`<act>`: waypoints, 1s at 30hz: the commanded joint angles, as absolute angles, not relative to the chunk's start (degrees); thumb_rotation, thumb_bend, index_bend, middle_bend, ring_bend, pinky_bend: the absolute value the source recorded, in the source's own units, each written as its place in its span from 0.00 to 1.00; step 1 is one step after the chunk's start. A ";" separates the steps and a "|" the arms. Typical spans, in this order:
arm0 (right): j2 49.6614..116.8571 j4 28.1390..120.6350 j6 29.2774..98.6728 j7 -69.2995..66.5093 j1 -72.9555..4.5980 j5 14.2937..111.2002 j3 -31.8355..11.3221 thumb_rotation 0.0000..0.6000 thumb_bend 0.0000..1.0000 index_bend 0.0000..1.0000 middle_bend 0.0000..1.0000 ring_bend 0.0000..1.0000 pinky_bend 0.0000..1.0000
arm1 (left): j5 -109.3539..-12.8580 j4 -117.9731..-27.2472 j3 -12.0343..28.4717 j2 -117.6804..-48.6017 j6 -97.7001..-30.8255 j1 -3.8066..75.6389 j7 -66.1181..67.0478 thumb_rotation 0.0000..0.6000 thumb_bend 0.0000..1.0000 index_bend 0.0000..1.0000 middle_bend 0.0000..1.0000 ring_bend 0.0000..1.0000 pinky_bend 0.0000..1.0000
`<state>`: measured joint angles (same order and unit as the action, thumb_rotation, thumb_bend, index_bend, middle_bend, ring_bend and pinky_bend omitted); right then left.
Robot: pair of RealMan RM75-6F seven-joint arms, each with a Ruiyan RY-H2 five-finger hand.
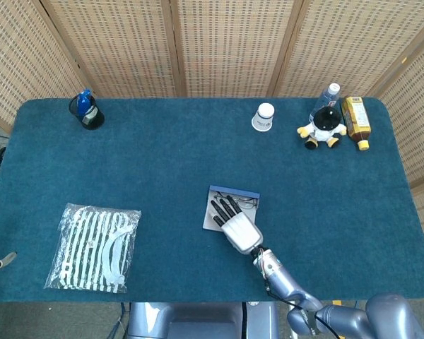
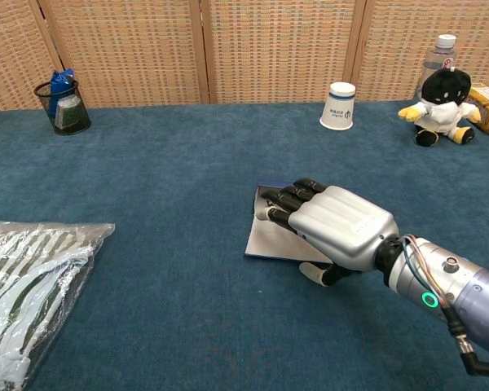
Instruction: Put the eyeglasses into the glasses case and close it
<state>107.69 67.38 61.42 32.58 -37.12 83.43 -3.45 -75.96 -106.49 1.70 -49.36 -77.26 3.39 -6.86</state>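
Observation:
The glasses case (image 1: 233,193) lies open on the blue table cloth, a dark blue tray with a grey flap (image 2: 267,241) spread toward me. The thin-framed eyeglasses (image 1: 249,205) sit inside it at its right part; in the chest view they are hidden behind the hand. My right hand (image 1: 234,223) (image 2: 336,225) lies palm down over the case, dark fingers (image 2: 284,198) stretched out across it and holding nothing. Its thumb (image 2: 316,275) rests by the flap's near edge. My left hand shows only at the left edge of the head view.
A striped plastic bag (image 1: 95,246) lies at the front left. At the back stand a mesh pen holder (image 1: 90,114), a paper cup (image 1: 264,117), a plush toy (image 1: 324,128), a bottle (image 1: 328,94) and a yellow carton (image 1: 357,120). Wicker screens close off the back.

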 commanded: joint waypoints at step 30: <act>110.12 61.47 59.30 28.96 -40.54 78.10 -9.72 1.00 0.45 0.35 0.00 0.00 0.00 | -75.54 -106.33 1.86 -49.12 -76.55 3.70 -7.52 1.00 0.17 0.00 0.00 0.00 0.00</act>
<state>110.11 61.48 59.24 29.17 -40.51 77.93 -9.89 -75.53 -106.33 1.86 -49.11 -76.55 3.70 -7.52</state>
